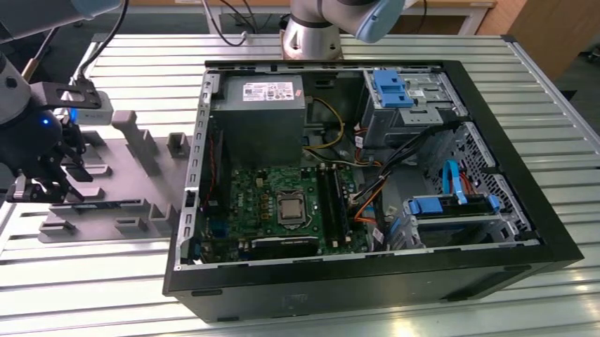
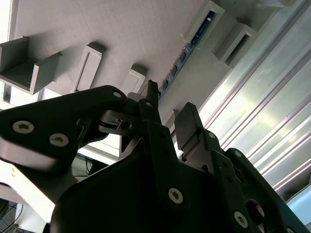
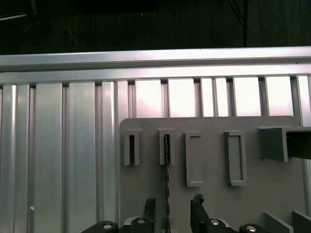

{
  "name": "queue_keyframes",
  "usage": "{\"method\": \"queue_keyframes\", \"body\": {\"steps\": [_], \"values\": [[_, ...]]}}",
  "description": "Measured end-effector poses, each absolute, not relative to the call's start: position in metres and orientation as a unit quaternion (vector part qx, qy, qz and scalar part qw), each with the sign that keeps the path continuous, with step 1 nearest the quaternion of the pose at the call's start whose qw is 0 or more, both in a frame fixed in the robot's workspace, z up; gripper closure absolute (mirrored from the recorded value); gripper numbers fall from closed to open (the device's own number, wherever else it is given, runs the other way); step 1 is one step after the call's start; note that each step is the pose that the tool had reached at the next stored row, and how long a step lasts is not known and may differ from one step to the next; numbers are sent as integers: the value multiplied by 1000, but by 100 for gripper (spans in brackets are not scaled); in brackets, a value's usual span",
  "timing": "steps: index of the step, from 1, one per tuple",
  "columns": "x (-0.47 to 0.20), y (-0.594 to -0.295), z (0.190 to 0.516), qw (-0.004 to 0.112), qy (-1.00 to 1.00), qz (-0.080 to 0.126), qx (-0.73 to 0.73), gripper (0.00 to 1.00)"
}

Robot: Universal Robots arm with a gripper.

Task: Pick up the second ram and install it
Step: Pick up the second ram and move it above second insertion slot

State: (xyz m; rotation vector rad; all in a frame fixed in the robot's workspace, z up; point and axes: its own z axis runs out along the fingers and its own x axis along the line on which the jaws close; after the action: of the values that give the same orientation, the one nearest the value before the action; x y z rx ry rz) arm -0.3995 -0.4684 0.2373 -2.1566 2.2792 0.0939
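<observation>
- Second ram [image 3: 167, 184]: thin strip seen edge-on, standing on its long edge in a slot of the grey holder [image 3: 272, 194]; blue-green with small dark parts in the second wrist view [image 2: 188, 48].
- Gripper [image 3: 172, 201]: partly open, one finger on either side of the strip, holding nothing.
- Under the holder, slatted metal table [image 3: 63, 145].
- Right beside the holder, toward the exterior view's right, open computer case [image 1: 375, 281].

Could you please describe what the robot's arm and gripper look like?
The gripper is matte black, with angular linked fingers, silver screws and a blue light. The arm has a silver-grey column and pale blue joint cap; a black cable hangs beside it.
</observation>
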Motion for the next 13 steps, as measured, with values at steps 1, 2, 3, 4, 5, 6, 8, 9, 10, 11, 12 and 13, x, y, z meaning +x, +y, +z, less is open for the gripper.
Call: {"method": "queue_keyframes", "body": {"steps": [1, 2, 3, 4, 5, 6, 8, 9, 10, 11, 12, 13], "values": [[-400, -468, 237, 1, 726, 30, -687, 58], [-400, -468, 237, 1, 726, 30, -687, 58], [-400, -468, 237, 1, 726, 30, -687, 58], [-401, -468, 237, 1, 726, 30, -687, 58], [-401, -468, 237, 1, 726, 30, -687, 58], [-402, -468, 237, 1, 726, 30, -687, 58], [-402, -468, 235, 1, 726, 30, -687, 58], [-402, -468, 235, 1, 726, 30, -687, 58], [-402, -468, 235, 1, 726, 30, -687, 58], [-402, -468, 234, 1, 726, 30, -687, 58], [-402, -468, 234, 1, 726, 30, -687, 58], [-402, -468, 234, 1, 726, 30, -687, 58]]}}
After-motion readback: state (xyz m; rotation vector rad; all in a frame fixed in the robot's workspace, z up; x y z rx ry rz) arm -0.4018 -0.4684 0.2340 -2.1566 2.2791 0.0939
